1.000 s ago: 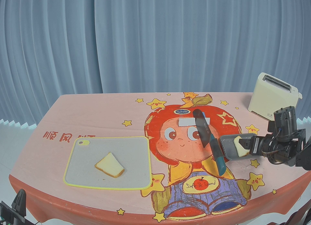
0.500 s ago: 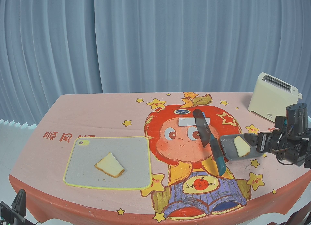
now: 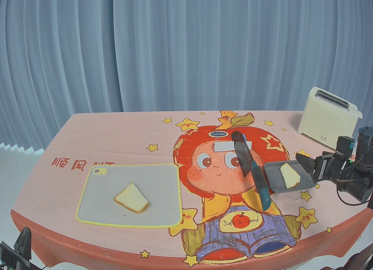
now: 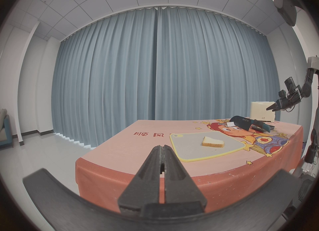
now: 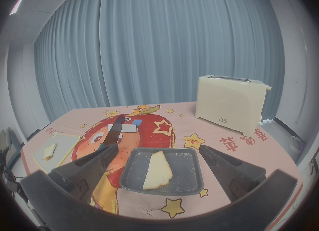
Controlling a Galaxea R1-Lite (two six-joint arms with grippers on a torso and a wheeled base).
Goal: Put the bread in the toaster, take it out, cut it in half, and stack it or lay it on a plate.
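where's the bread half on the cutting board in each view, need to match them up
Head view: the bread half lies on the cutting board, on the robot's left side of the table.
Left wrist view: the bread half lies on the cutting board, nearer than the knife.
Right wrist view: the bread half lies on the cutting board, beyond the plate.
Shared landmark: the toaster.

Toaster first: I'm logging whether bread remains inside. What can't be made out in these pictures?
- Cream plastic toaster: slot interiors hidden by its own top in the head view; the right wrist view sees it side-on.
- Triangular bread half on the dark grey rectangular tray: in the left wrist view, hidden behind the black-bladed, teal-handled knife.
- Other bread half on the yellow-rimmed grey cutting board: underside faces the board in every view.
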